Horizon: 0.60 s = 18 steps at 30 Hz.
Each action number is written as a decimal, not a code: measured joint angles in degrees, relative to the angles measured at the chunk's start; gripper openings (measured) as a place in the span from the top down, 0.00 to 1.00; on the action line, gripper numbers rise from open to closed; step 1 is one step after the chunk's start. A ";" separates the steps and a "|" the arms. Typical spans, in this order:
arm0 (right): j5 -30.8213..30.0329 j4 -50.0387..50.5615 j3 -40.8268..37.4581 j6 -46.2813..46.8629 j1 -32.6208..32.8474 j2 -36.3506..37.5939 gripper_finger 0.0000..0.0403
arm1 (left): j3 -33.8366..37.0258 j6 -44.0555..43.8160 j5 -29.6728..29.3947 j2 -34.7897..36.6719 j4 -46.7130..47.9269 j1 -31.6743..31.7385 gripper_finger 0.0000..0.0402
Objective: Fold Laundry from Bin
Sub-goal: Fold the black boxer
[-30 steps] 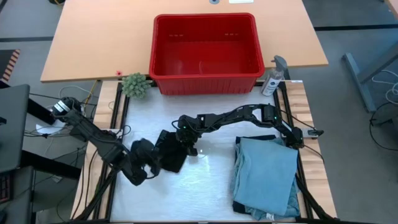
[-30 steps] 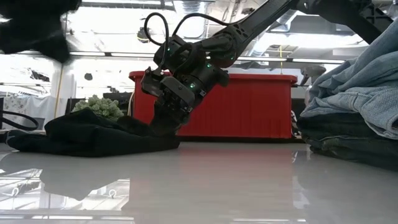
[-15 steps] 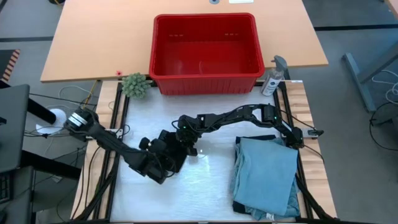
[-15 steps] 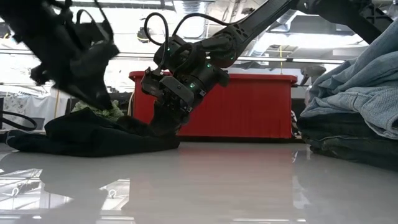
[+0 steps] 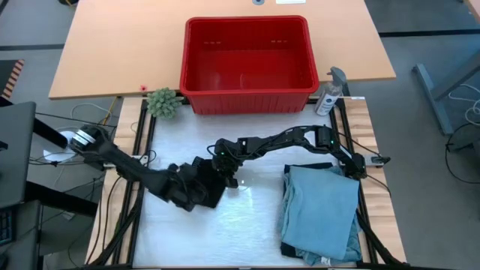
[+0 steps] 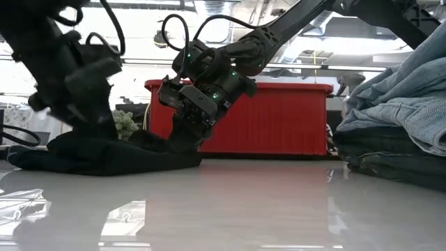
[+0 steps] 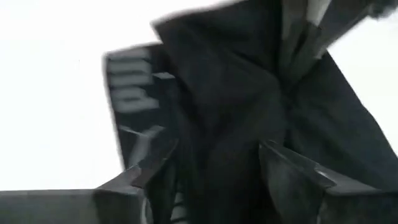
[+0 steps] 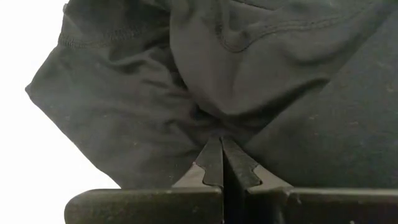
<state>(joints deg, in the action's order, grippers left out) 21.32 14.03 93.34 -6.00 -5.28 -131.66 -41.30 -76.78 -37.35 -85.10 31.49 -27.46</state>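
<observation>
Nearest, at the table's five o'clock, the folded light blue pile (image 5: 321, 214) sits parked out of the way, leaving the white surface (image 5: 247, 225) free for the small black garment (image 5: 208, 187) lying near centre. The right gripper (image 5: 223, 166) pins its two o'clock edge, jaws pressed shut on a pinch of cloth, while the left gripper (image 5: 189, 189) comes in from the left, fingers spread over the fabric. Farthest, at twelve o'clock, the red bin (image 5: 247, 96) looks emptied, so this is likely the last piece
</observation>
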 joint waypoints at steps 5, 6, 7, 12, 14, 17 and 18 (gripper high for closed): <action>0.00 0.01 0.00 0.02 0.00 0.00 0.96 | 4.62 2.40 -0.89 12.45 5.82 1.57 0.42; 0.00 -0.01 0.00 0.02 0.02 0.00 0.96 | 6.10 1.43 -1.38 15.35 6.24 1.51 0.42; 0.01 -0.01 0.00 0.02 0.02 0.00 0.96 | 7.87 0.62 -2.20 18.50 5.04 1.44 0.42; 0.00 -0.17 0.00 0.02 0.00 -0.02 0.96 | 20.49 4.86 -1.35 30.64 -16.20 1.71 0.41; 0.02 -0.27 -0.02 0.02 0.00 -0.02 0.96 | 24.31 6.47 -0.41 32.85 -21.96 2.70 0.41; 0.02 -0.47 -0.02 0.15 0.00 -0.02 0.96 | 26.56 8.91 -0.34 33.46 -24.47 4.95 0.41; 0.02 -0.50 -0.02 0.15 0.00 -0.02 0.96 | 26.60 10.22 -0.29 33.34 -24.61 5.78 0.41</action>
<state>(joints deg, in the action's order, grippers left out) 21.34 13.52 93.32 -5.85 -5.28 -131.68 -14.70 -66.56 -37.65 -51.77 6.88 -21.67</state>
